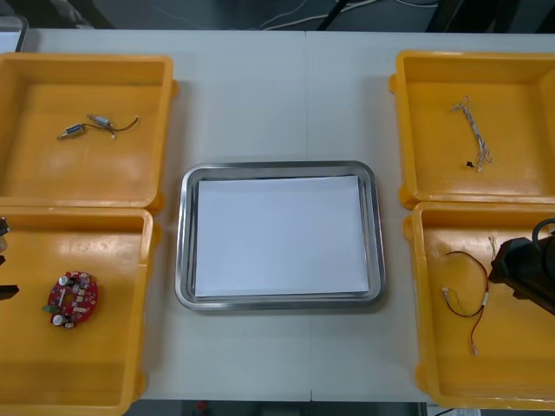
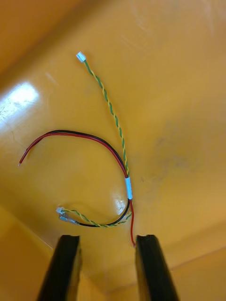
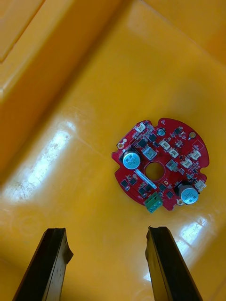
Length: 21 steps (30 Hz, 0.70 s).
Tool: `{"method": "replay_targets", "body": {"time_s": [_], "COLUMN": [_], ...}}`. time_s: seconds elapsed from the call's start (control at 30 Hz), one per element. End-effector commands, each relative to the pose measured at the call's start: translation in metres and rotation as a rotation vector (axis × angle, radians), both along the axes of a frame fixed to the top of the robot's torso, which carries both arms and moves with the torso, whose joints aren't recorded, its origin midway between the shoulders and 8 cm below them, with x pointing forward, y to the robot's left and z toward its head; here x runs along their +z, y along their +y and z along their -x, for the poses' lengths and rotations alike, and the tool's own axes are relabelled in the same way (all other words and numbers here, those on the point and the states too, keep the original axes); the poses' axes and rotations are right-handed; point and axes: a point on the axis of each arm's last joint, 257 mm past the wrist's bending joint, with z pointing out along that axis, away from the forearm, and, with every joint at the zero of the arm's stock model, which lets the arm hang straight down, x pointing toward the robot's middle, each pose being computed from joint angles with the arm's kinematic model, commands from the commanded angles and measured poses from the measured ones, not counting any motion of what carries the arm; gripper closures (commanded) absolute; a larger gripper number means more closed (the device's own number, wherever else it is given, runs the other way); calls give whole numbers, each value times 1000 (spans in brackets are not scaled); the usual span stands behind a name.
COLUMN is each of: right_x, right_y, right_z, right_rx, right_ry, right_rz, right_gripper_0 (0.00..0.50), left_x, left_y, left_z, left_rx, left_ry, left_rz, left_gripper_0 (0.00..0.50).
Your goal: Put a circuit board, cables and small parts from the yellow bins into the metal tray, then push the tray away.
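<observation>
Presently, item one: left gripper (image 3: 106,230), fingers spread wide, nothing held, hanging over the floor of the near left bin (image 1: 104,364). Item two: circuit board (image 3: 165,155), round, red, lying flat on that bin's floor just ahead of the fingertips, nearer one finger than the other and touching neither. Judged light, stiff, and fragile on its face, where two silver cans, white sockets and a green block stand proud. It is best taken by the bare rim, with the fingers across the disc and not down on the parts. Flat on slick plastic, it may slide rather than lift. Item three: right gripper (image 2: 108,237), fingers parted, empty, over the near right bin (image 1: 451,373). Item four: cable bundle (image 2: 94,138), a black-and-red pair and a green-and-yellow twisted pair joined by a white sleeve (image 2: 128,188), loosely looped on the bin floor. Its nearest loop lies just ahead of the fingertips, and the red tail ends close beside one finger. Judged very light, limp, apt to trail and snag; the sleeve, where the strands meet, looks the surest hold. Item five: tray (image 1: 185,243), white inside, nothing in it, between the bins, well apart from both grippers.
</observation>
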Motion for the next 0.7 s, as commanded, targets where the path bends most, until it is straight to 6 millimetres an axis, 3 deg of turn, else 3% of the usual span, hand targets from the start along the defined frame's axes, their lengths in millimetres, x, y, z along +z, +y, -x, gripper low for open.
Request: {"method": "replay_targets", "body": {"time_s": [0.03,0.3,0.7], "right_x": [13,4,-36], "right_y": [-15,-17,-18], "right_z": [1,2,-15], "right_rx": [59,81,94], "right_ry": [-27,-8,-2], "right_rz": [75,80,66], "right_gripper_0": [0,0,0], "left_x": [9,8,16], "left_y": [22,5,-12], "left_z": [12,15,1], "left_rx": [-71,-154,-259], "left_ry": [4,30,49], "left_rz": [-102,-144,-241], "left_gripper_0": [14,39,56]}}
